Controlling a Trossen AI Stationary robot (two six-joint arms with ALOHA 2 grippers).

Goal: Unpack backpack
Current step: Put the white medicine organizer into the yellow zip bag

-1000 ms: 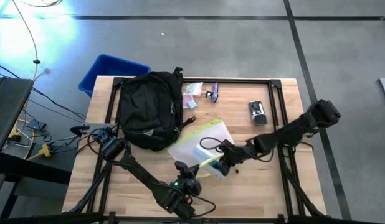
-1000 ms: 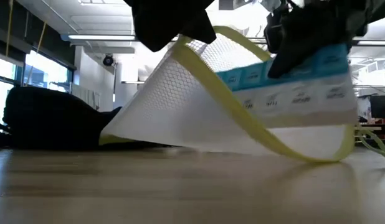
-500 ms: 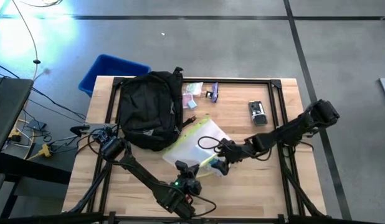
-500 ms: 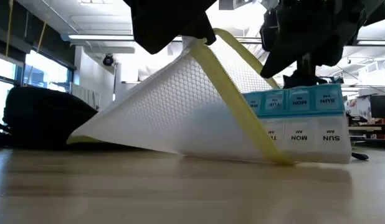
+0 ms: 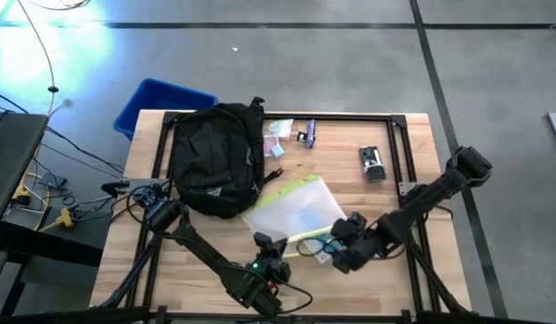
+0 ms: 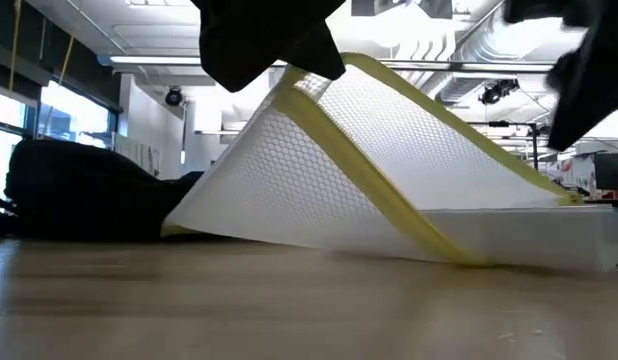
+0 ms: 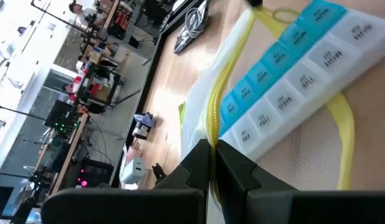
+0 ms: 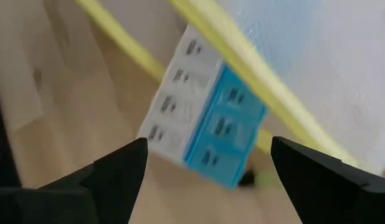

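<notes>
The black backpack (image 5: pixel 215 160) lies on the table's left part, untouched. To its right, the clear mesh pouch with a yellow edge (image 5: pixel 291 214) is lifted at one corner and rests on the table along its lower edge (image 6: pixel 289 243). My left gripper (image 7: pixel 212 169) is shut on the pouch's yellow edge. A blue and white pill box (image 7: pixel 292 81) lies at the pouch's mouth, flat on the table (image 6: pixel 529 238). My right gripper (image 8: pixel 205 171) hangs open above the pill box (image 8: pixel 202 130) and touches nothing. My left gripper pinches the pouch's yellow edge (image 7: pixel 212 146) between its two shut fingers, at a raised corner (image 6: pixel 301 82). It comes from the table's near side, slanting slightly down. The pouch slopes from that corner down to the table, its mesh drawn flat.
A blue bin (image 5: pixel 156 103) stands beyond the table's far left corner. Small items lie along the far edge: a packet (image 5: pixel 278 128), a purple object (image 5: pixel 307 135) and a small device (image 5: pixel 372 164). Bare wood shows at the near right.
My right gripper has let the pill box down onto the table, opened, and drawn back level toward the table's near right. The pill box now lies flat at the pouch's mouth. The pouch's raised corner has stayed in my left gripper.
</notes>
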